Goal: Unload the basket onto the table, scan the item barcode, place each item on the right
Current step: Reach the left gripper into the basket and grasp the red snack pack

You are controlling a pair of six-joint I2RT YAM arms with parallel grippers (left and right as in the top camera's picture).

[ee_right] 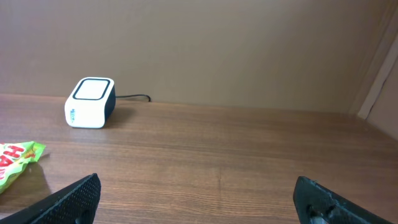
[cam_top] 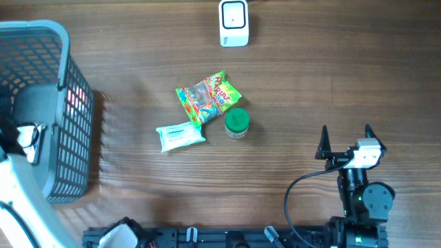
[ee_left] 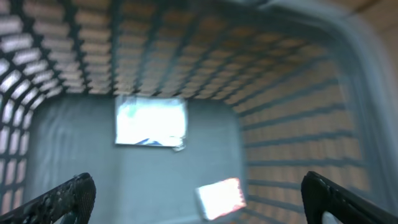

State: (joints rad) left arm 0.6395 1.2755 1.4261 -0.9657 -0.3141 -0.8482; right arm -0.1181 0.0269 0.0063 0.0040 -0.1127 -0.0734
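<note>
1. Our left gripper (ee_left: 196, 186) hangs above the grey basket (cam_top: 72, 83) at the left of the table (cam_top: 310, 83). Its jaws are spread wide, with nothing between them.
2. Beneath it, on the basket floor, lies a pale flat item (ee_left: 150, 121). The wrist view is blurred, so we cannot tell what it is (a reddish patch glows just beside it).
3. Our right gripper (cam_top: 346, 143) sits low over the right side of the table, released and empty, well apart from the goods.
4. Three things lie together mid-table: a bright candy bag (cam_top: 208, 96), a green-lidded jar (cam_top: 237, 122) just beside its lower edge, and a white-and-teal pouch (cam_top: 180, 135) left of the jar.
5. The white scanner (cam_top: 233, 23) stands at the far edge, its window facing up, apart from all three.
</note>
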